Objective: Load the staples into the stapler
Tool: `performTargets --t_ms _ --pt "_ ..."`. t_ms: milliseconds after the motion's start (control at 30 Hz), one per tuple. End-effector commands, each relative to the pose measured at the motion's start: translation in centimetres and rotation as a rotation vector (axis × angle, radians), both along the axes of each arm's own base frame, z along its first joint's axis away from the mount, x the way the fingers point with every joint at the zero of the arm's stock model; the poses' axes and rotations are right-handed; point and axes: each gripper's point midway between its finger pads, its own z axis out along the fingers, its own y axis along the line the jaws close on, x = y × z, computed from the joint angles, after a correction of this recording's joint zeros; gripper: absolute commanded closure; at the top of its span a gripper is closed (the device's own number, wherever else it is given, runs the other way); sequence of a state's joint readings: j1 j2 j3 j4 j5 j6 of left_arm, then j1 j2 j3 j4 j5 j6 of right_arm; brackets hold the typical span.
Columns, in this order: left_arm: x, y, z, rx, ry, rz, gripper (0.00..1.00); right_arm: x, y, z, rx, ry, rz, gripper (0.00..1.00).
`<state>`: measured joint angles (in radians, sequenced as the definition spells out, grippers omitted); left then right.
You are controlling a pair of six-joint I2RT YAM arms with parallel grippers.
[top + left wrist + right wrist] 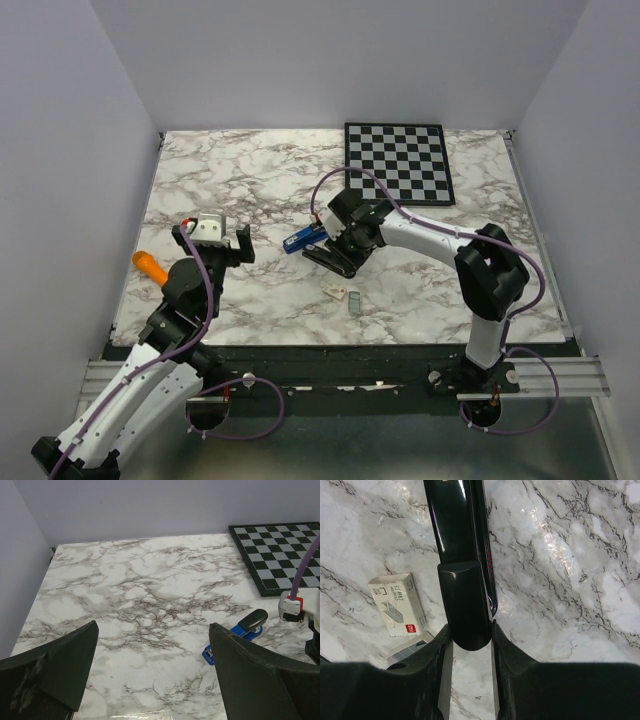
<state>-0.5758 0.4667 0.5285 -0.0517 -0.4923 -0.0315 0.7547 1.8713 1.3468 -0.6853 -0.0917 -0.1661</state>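
Two arms, top view: the left one is bent over the table's left side, the right one reaches in to mid-table.
Top view, left gripper: fingers spread wide with nothing between them, above the marble table.
Top view, right gripper: down at the black stapler, with a separate blue one to its left; the grip itself is hidden from here.
Top view, staples: a small grey block flat on the marble, on the near side of the right gripper and just beside a white box.
Top view, others: chessboard at the far side; orange object by the left arm.
Left wrist view, left gripper: both fingers far apart, holding nothing.
Left wrist view, other stapler: blue base and black top, lying right of the gap, partly behind the right finger.
Right wrist view, right gripper: jaws closed on the end of the glossy black arm of the stapler.
Right wrist view, staples: left of the fingers, just beside the white box, apart from the stapler.
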Motion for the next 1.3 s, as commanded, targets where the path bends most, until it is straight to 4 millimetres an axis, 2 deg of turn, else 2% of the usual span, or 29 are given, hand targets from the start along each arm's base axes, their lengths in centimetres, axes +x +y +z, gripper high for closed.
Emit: performTargets --t_ms 0,233,433,567,767,867,900,967,1000,1133,1167,1233,1267 --pt "0.1 -0.2 -0.6 0.004 0.02 -0.009 0.01 -1.1 -2.7 -4.7 -0.162 0.06 -0.034 0.94" --pt "0.1 -0.3 -0.6 0.006 0.023 -0.013 0.01 -1.4 -3.3 -5.3 -0.193 0.063 -0.066 0.96" --pt "0.0 0.2 -0.5 0.002 0.017 0.01 0.01 -0.6 -4.7 -2.2 -0.161 -0.017 -0.169 0.96" --pt "0.0 0.3 -0.5 -0.003 0.016 0.016 0.01 0.3 -7.6 -1.5 -0.161 -0.026 -0.295 0.95" --pt "-0.1 1.3 -0.3 -0.028 0.008 0.073 0.01 1.0 -11.2 -1.7 -0.177 -0.008 -0.483 0.9" --pt "-0.3 2.3 0.0 -0.054 -0.003 0.126 0.01 1.2 -12.1 -1.9 -0.165 0.006 -0.558 0.74" --pt "-0.3 2.5 0.1 -0.06 -0.004 0.136 0.01 1.3 -12.0 -1.6 -0.147 0.004 -0.569 0.61" --pt "-0.6 3.0 0.3 -0.09 -0.008 0.162 0.01 1.7 -11.3 -1.0 -0.091 -0.002 -0.586 0.47" --pt "-0.7 3.1 0.5 -0.101 -0.011 0.169 0.01 1.7 -10.8 -0.6 -0.056 0.003 -0.587 0.35" --pt "-1.3 4.4 1.6 -0.137 -0.015 0.23 0.01 3.0 -10.2 2.7 0.067 -0.051 -0.653 0.19" --pt "-1.5 4.8 2.7 -0.137 -0.032 0.24 0.01 3.5 -10.6 3.5 0.088 -0.069 -0.679 0.18" --pt "-1.9 5.7 3.5 -0.128 -0.038 0.283 0.01 4.1 -11.5 4.9 0.12 -0.102 -0.735 0.14" --pt "-2.1 6.1 4.5 -0.127 -0.054 0.295 0.01 4.8 -12.6 6.7 0.162 -0.146 -0.778 0.13"
